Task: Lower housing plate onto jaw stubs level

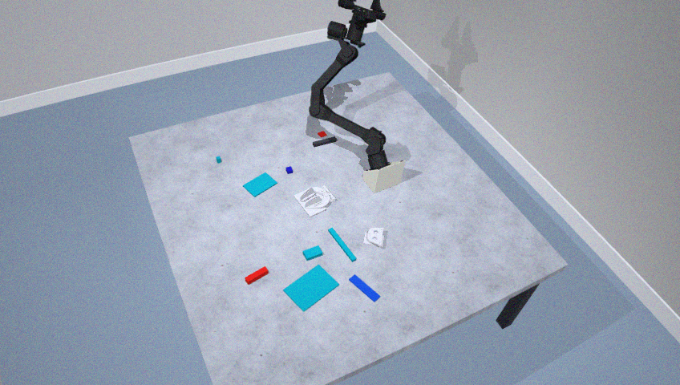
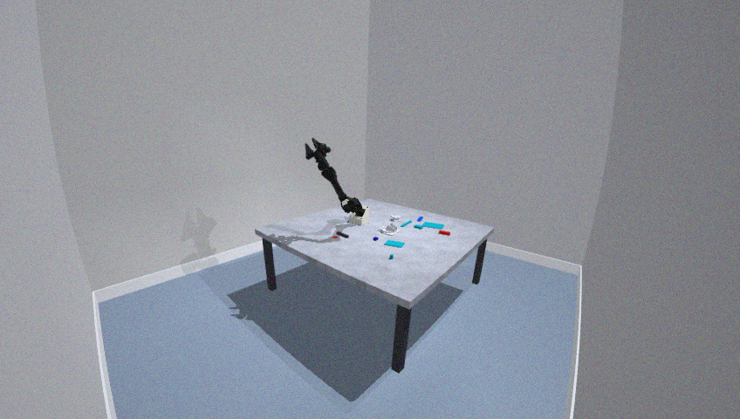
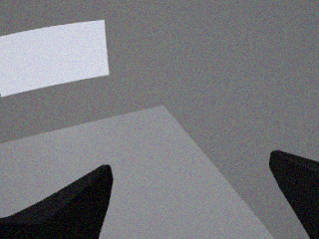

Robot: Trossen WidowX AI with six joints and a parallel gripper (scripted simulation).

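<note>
A white square base assembly [image 1: 312, 209] [image 2: 389, 230] lies on the table in front of the arm's mount. Raised curved white parts and grey slots show on it; single jaws, pins and stubs are too small to make out. A small white rounded piece with two round marks [image 1: 375, 237] [image 2: 394, 217], which looks like the housing plate, lies apart from it on the table. My gripper [image 2: 310, 141] [image 3: 192, 166] is open and empty, raised high behind the arm's mount, far from both parts. Its fingertips are cut off by the top edge in the top view.
Cyan plates [image 1: 260, 184] [image 1: 310, 287], a cyan block [image 1: 313, 253], a cyan bar [image 1: 342, 245], a blue bar [image 1: 364, 288], a red bar [image 1: 257, 275], a dark bar [image 1: 324, 141] and small cubes lie around the white parts. The arm's cream mount [image 1: 384, 176] stands at the right.
</note>
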